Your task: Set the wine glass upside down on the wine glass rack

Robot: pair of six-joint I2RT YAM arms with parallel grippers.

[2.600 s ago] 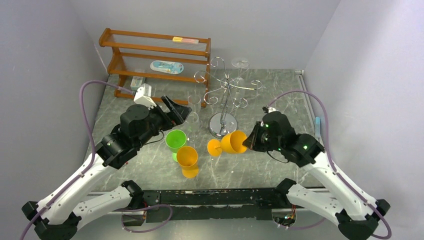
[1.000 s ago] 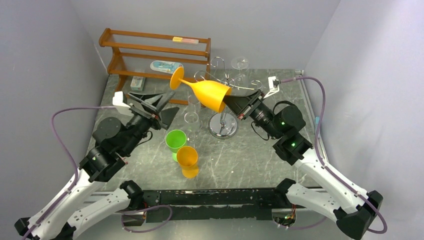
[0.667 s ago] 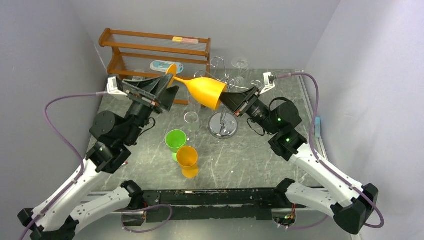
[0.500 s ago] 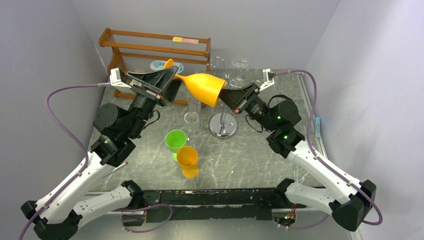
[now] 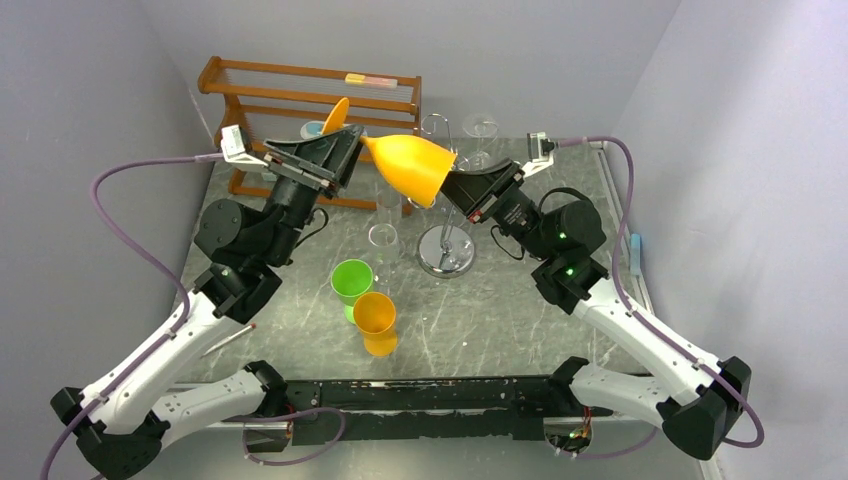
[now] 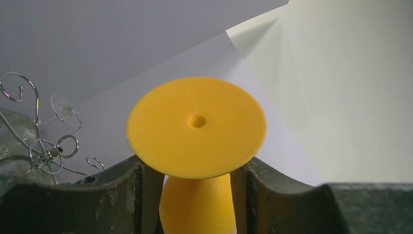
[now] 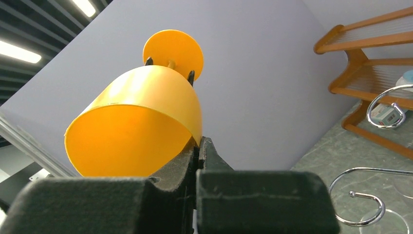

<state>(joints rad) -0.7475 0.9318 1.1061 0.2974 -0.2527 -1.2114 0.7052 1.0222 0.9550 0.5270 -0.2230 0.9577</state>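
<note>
Wine glass handover, mid-air; entries as follows

1. Table: grey marbled top carrying everything below.
2. Brown wooden shelf: back left, no part in the job.
3. Wine glass rack: chrome post on a mirror base, curled arms on top. It stands mid-table, just right of and below the held glass.
4. Wine glass: orange plastic, held aloft and tilted near level. Its foot points back-left and its mouth faces right and downward. Not yet on the rack.
5. Right gripper: jaws pinched together on the bowl's rim wall. Gripping there probably keeps the stem free.
6. Left gripper: jaws apart, straddling the stem just below the foot, not closed on it. Judged ready to take the stem, so the foot can slide into a curled arm with the mouth down.
7. Green cup and orange cup: upright, touching, near the front.
8. Clear glass: beside the rack base
</note>
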